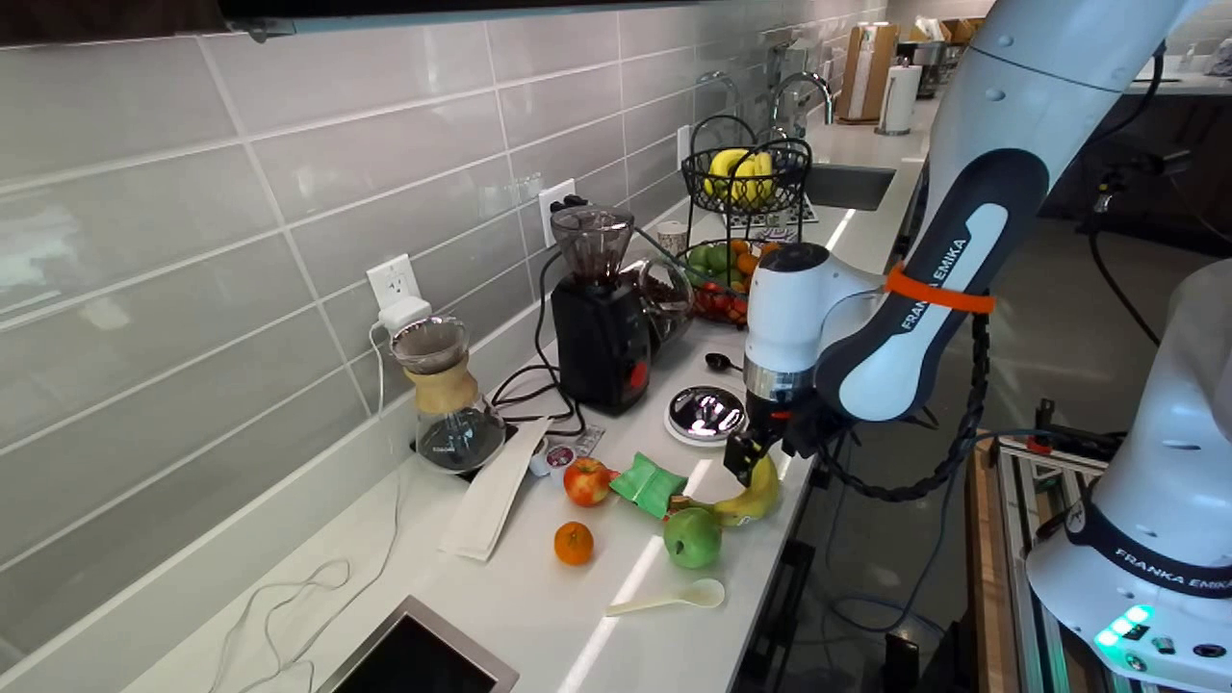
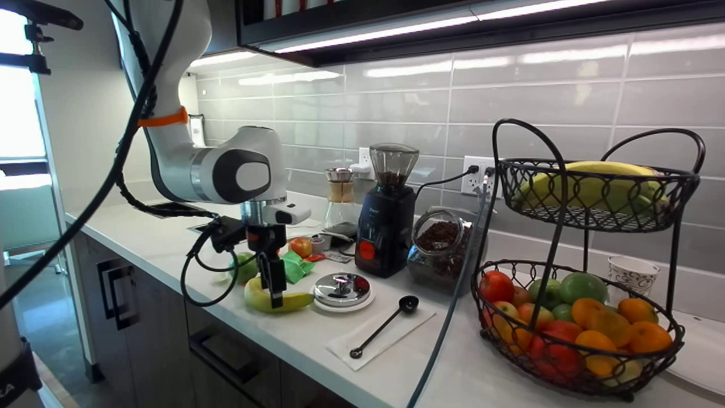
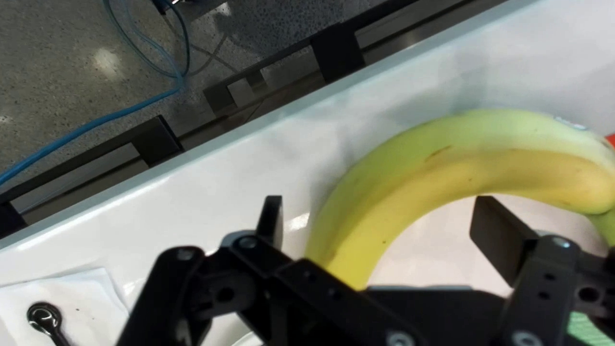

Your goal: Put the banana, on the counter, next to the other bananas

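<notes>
Gripper (image 3: 379, 216) spread wide, nothing held; straddles the banana (image 3: 447, 163) at its left part in wrist view, presumably to pinch it crosswise.

Franka Emika arm (image 1: 1020, 111): painted white, built in fat round tubes
Side panel (image 1: 1023, 178): coloured black; "FRANKA EMIKA" is printed on it, partly covered
Orange strap (image 1: 936, 291): wrapped around the arm
Black cable (image 1: 980, 366): twisted like a braid
Wrist ring (image 1: 778, 383): coloured silver
Two-finger gripper (image 3: 378, 206): coloured black; silver screws (image 3: 561, 242) are set in it
Base (image 1: 1145, 472): painted white, ringed by a lettered black band (image 1: 1150, 566); green lights (image 1: 1121, 627) are lit
</notes>
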Robot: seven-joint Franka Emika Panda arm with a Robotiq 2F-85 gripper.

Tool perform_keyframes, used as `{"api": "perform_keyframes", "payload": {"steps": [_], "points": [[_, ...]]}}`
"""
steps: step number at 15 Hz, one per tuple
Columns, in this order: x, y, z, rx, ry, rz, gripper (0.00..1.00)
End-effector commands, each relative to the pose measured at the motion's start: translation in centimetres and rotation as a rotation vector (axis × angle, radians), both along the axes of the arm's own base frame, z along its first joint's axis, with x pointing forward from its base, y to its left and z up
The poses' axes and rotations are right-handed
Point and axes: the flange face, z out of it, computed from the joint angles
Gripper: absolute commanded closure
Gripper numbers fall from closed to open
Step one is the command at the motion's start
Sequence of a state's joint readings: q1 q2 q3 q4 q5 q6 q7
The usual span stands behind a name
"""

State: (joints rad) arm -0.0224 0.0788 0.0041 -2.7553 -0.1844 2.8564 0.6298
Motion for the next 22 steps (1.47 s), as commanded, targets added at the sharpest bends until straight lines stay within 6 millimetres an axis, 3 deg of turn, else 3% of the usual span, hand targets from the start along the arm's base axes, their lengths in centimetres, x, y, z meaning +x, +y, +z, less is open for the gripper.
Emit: {"api": "perform_keyframes", "payload": {"steps": [1, 5, 8, 16, 19, 22], "points": [[-0.1, -0.2, -1.6, 0.003, -0.012, -0.037, 0.26], [0.3, -0.1, -1.8, 0.014, -0.041, -0.050, 0.58], [0.5, -0.6, -1.6, 0.014, -0.050, -0.066, 0.76], [0.6, -1.8, -0.6, 0.005, -0.051, -0.129, 0.83], [0.9, -3.1, 1.1, 0.000, -0.066, -0.170, 0.83], [1.2, -5.9, 4.4, -0.067, -0.127, -0.180, 0.83]]}}
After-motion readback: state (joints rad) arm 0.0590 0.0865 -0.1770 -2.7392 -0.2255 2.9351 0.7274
